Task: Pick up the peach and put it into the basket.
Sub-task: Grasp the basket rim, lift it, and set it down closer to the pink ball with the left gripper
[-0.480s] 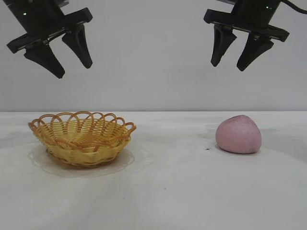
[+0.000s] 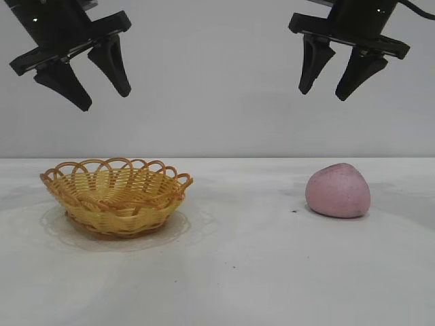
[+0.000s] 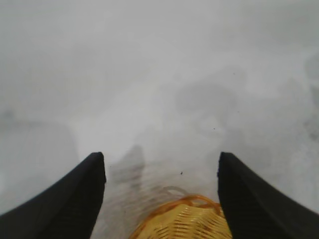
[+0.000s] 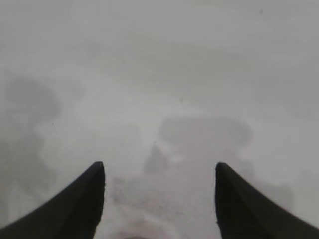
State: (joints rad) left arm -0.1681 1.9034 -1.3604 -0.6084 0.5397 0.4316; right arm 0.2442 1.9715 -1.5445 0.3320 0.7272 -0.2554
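The peach [image 2: 338, 191], a dusty-pink rounded lump, sits on the white table at the right. The basket [image 2: 115, 195], yellow wicker with an orange looped rim, stands at the left and holds nothing I can see. My right gripper [image 2: 322, 96] hangs open and empty high above the peach, slightly to its left. My left gripper [image 2: 105, 102] hangs open and empty high above the basket. In the left wrist view the basket's rim [image 3: 184, 214] shows between the open fingers [image 3: 161, 158]. The right wrist view shows only bare table between its open fingers [image 4: 159, 168]; the peach is out of that view.
The white table [image 2: 238, 272] stretches between basket and peach with nothing on it but a small dark speck [image 2: 293, 212] left of the peach. A plain grey wall stands behind.
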